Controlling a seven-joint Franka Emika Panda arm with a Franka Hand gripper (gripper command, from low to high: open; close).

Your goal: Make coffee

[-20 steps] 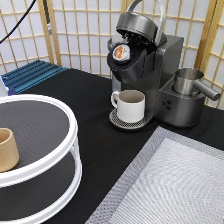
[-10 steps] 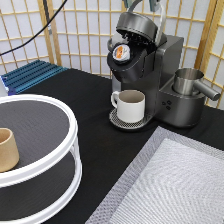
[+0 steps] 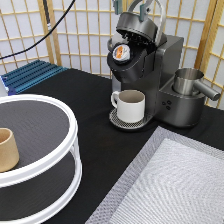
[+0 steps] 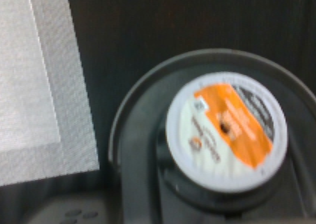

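Note:
The coffee pod (image 3: 121,52), white with an orange-and-dark foil top, sits in the holder of the dark coffee machine (image 3: 162,70), whose lid (image 3: 137,25) stands raised. The wrist view shows the pod (image 4: 226,132) from close above, seated in the round holder. My gripper (image 3: 131,5) shows only as two finger ends at the exterior view's top edge, above the lid and its silver handle, apart from each other and holding nothing. A white handled mug (image 3: 131,105) stands on the machine's drip tray under the spout.
A white two-tier round shelf (image 3: 60,115) at the exterior view's left carries a tan handleless cup (image 3: 7,149). A metal pitcher (image 3: 189,82) stands on the machine's right. A grey mat (image 3: 175,185) lies at bottom right, a blue rack (image 3: 30,75) at far left.

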